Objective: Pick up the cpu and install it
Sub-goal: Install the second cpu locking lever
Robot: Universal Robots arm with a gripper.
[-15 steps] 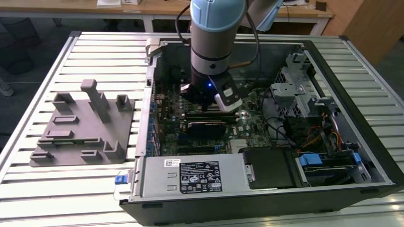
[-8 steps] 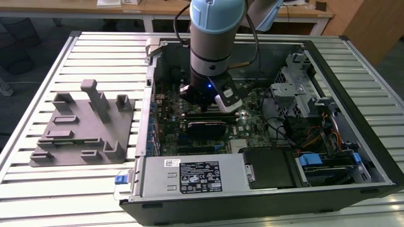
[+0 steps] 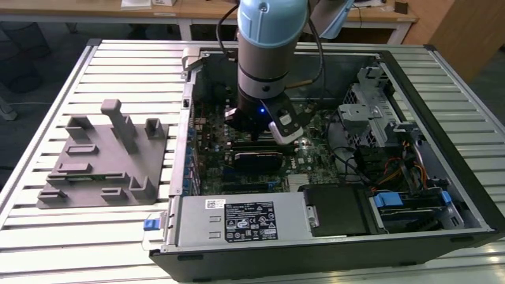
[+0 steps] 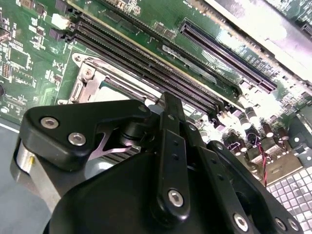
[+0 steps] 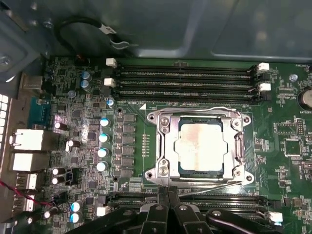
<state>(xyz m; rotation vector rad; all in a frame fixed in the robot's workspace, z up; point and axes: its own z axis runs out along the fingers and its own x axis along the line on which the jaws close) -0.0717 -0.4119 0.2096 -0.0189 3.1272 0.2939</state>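
My gripper [image 3: 272,131] hung over the motherboard [image 5: 83,126] at frame centre; its fingers were shut, holding nothing. The cpu [image 5: 201,146] lay, apparently seated, in its socket [image 5: 163,146]. Pressing down misaligned risked bending pins.

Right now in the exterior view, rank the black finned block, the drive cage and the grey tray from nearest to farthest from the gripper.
1. Black finned block, just below the gripper, inside the case.
2. Drive cage, toward the exterior view's right, inside the case.
3. Grey tray, outside the case, on the exterior view's left.
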